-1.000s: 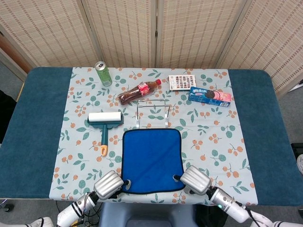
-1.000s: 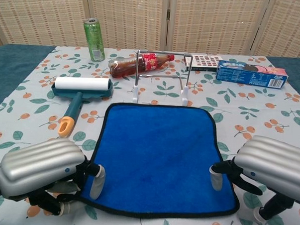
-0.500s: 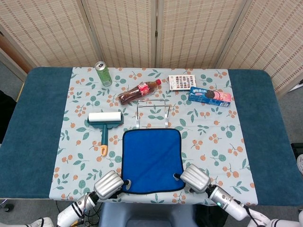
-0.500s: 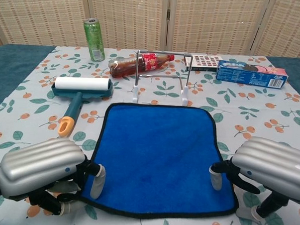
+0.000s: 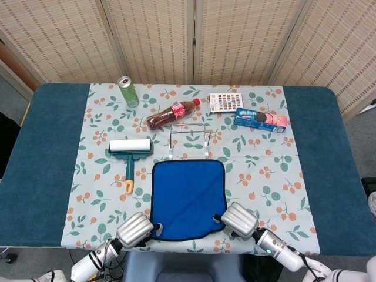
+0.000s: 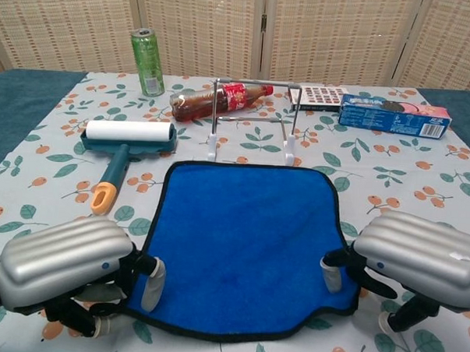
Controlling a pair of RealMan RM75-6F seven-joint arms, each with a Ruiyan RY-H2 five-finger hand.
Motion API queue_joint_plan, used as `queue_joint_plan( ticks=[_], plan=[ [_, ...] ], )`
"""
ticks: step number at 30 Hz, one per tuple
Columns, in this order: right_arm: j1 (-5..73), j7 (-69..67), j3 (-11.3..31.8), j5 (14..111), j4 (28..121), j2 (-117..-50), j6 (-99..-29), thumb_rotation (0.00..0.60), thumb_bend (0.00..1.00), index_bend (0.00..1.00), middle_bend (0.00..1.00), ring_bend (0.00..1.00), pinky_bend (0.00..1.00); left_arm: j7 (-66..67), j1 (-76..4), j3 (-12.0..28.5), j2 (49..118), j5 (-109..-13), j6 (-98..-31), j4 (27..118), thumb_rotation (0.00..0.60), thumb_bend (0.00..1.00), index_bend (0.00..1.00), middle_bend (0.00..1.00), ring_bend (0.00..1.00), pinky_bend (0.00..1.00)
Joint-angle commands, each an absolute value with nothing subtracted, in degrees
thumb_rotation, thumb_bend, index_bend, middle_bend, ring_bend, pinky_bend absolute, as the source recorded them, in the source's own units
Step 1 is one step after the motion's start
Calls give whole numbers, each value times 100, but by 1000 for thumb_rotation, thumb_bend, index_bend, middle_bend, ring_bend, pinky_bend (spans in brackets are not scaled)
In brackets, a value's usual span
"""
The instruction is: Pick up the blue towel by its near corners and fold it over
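No legible text on the bottle, can or biscuit box

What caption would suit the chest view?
Two robot hands, left and right, touch the blue towel's near corners.

Woven folding screen, teal-covered table, floral tablecloth

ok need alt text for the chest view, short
Two silver robot hands, left and right, have fingertips on the near corners of a flat blue towel with black edging on a floral tablecloth. Behind it lie a teal-handled lint roller, a wire stand and a red-labelled cola bottle.
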State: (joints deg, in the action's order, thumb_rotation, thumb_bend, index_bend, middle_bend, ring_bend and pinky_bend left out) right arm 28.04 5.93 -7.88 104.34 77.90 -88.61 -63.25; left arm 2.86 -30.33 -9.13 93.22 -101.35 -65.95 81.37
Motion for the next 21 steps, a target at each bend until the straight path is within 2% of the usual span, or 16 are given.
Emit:
queue_joint_plan(
  ticks=[1,12,21],
  plan=[
    [2812,578,-792,10429,7775,-8872,-6341,600,313,490,813,842,1000,278,-3031,-911,9327,-10132,-6597,8126,600,441,580,1000,976,1000],
    [2832,396,-735,10387,7809,-8881,-6566,600,397,665,841,849,1000,-71,-3058,-809,9301,-10069,-6681,8089,600,441,585,1000,976,1000],
    [2837,388,-511,10327,8247,-8616,-6924,600,411,691,852,852,1000,-568,-3349,-386,9005,-9889,-6639,8452,600,441,587,1000,976,1000]
  ],
)
